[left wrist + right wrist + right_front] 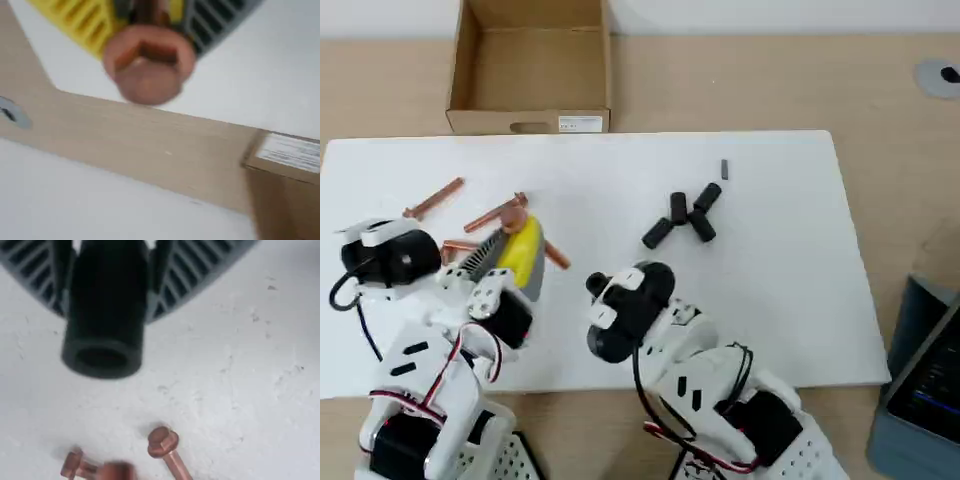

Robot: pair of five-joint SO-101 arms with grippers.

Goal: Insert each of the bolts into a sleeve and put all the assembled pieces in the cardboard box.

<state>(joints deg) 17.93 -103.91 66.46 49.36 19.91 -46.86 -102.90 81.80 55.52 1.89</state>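
A wooden table (770, 80) carried a white board (790, 300) and, beyond it, a cardboard box (530, 70). On the board, copper bolts (433, 198) lay around the left gripper (512, 230); 4 black sleeves (678, 208) clustered ahead of the right gripper (600, 287), apart from it.

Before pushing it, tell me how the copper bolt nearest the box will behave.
The bolt looks rigid metal, so probably stiff. Its round shank on the smooth white mat may roll, likely curving around its wider head.

I am working at a pale wooden table (900, 180). A white sheet (790, 300) is lying across it, a round grey cap (938, 77) is sitting far right, and a dark grey case (925, 390) is standing beside the sheet.
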